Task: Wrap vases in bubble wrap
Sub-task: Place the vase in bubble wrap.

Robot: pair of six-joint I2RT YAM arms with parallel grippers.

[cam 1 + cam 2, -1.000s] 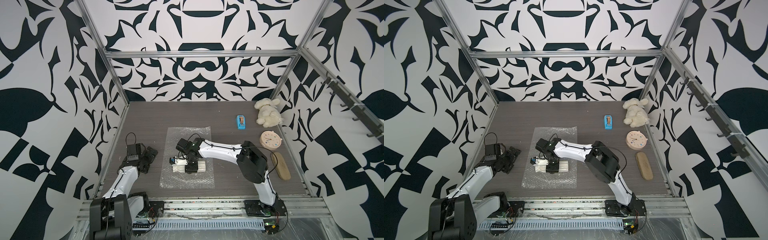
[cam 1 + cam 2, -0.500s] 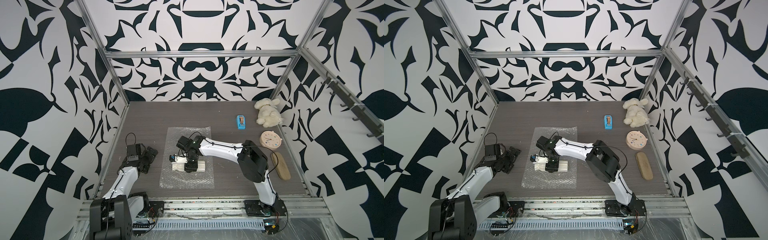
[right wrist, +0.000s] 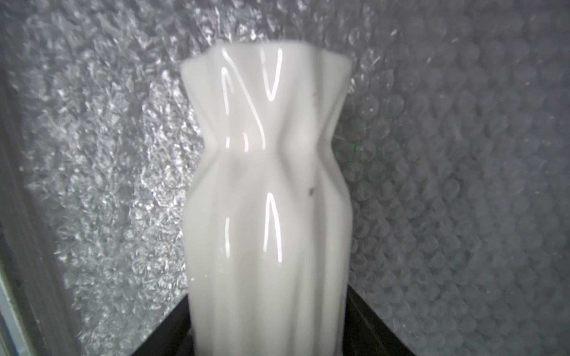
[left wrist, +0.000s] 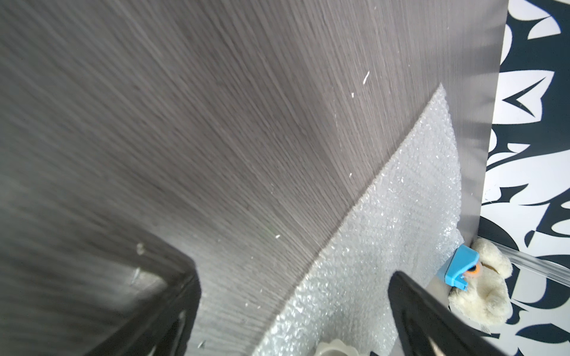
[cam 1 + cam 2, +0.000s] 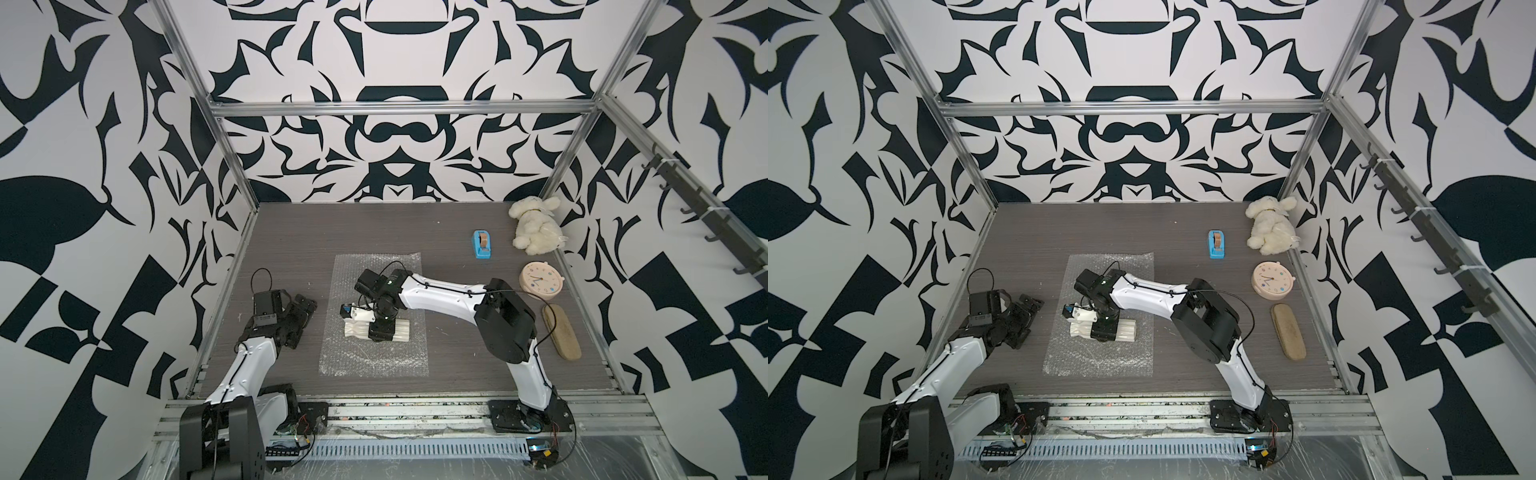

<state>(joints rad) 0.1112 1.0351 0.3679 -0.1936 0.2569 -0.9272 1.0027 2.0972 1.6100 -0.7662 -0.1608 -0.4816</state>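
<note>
The cream-white ribbed vase (image 5: 400, 330) (image 5: 1128, 330) lies on its side across the middle of the bubble wrap (image 5: 374, 363) (image 5: 1100, 359), which is spread flat on the table. My right gripper (image 5: 380, 332) (image 5: 1104, 330) comes down over the vase's middle. In the right wrist view its black fingers (image 3: 172, 333) stand on both sides of the vase (image 3: 268, 185), with the flared rim pointing away. My left gripper (image 5: 301, 316) (image 4: 296, 323) rests open by the left wall, beside the bubble wrap (image 4: 385, 215). Nothing lies between its fingers.
A blue tape dispenser (image 5: 481, 244), a white plush toy (image 5: 534, 226), a round pink clock (image 5: 541, 281) and a tan oblong case (image 5: 562, 334) line the right side of the table. Metal cage posts and patterned walls close in the table.
The right wrist has edged slightly towards the far side above the vase. The vase stays on the wrap, and the left arm has not moved.
</note>
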